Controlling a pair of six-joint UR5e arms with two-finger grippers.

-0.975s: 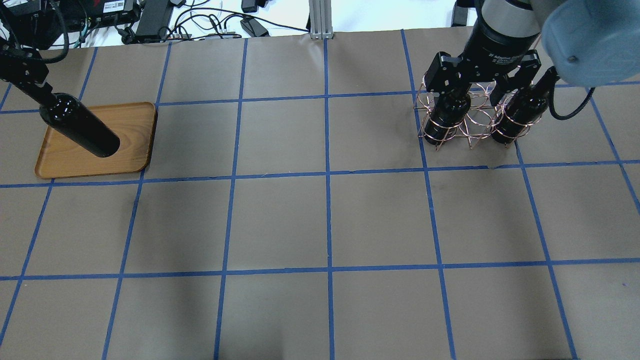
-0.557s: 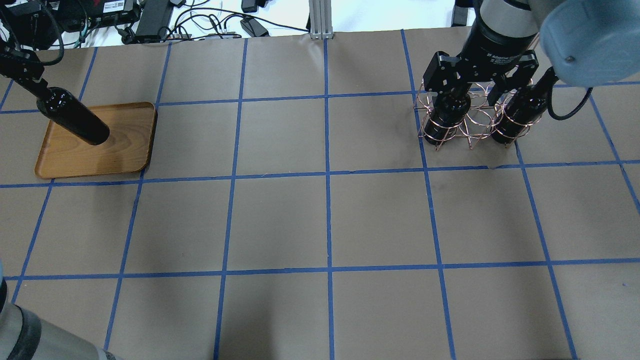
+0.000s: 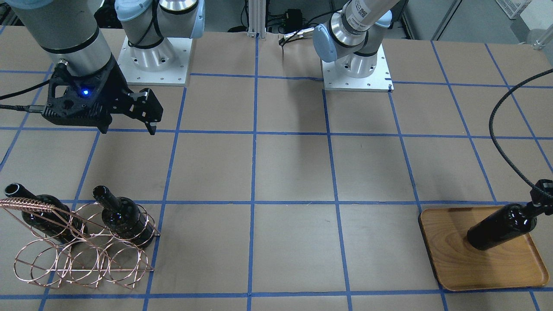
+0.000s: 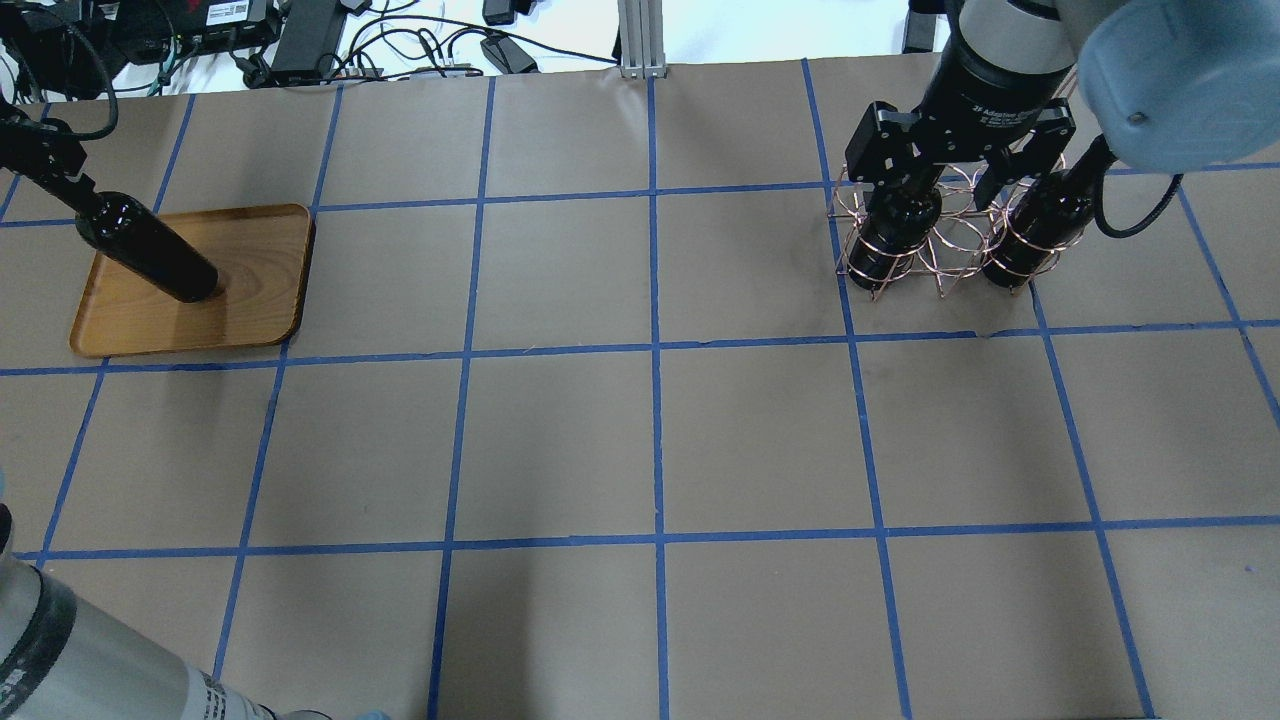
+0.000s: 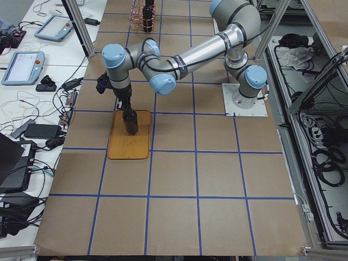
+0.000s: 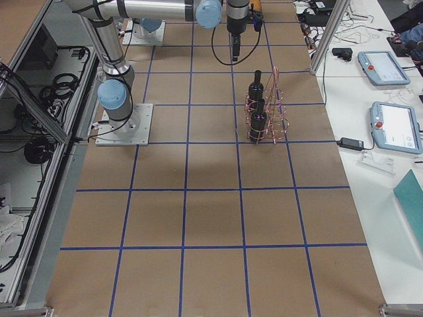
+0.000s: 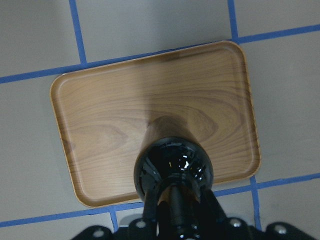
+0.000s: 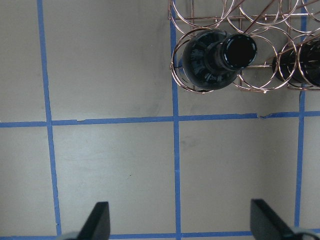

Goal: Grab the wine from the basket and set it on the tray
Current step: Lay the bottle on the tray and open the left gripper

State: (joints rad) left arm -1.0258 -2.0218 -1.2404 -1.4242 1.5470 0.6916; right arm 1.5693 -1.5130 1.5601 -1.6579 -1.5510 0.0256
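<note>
One bottle (image 4: 150, 250) stands upright on the tray (image 4: 255, 310), neck clamped beneath the left claw (image 4: 62, 178); right claw (image 8: 181, 222) spread, empty.

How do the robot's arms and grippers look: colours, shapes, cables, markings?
The left arm and right arm are silver-grey tubes with light blue joint caps, on white square base plates. The left gripper and right gripper are black, two-fingered. The right wrist has a black band with white lettering and a small blue light. A black cable runs to the left gripper.
</note>
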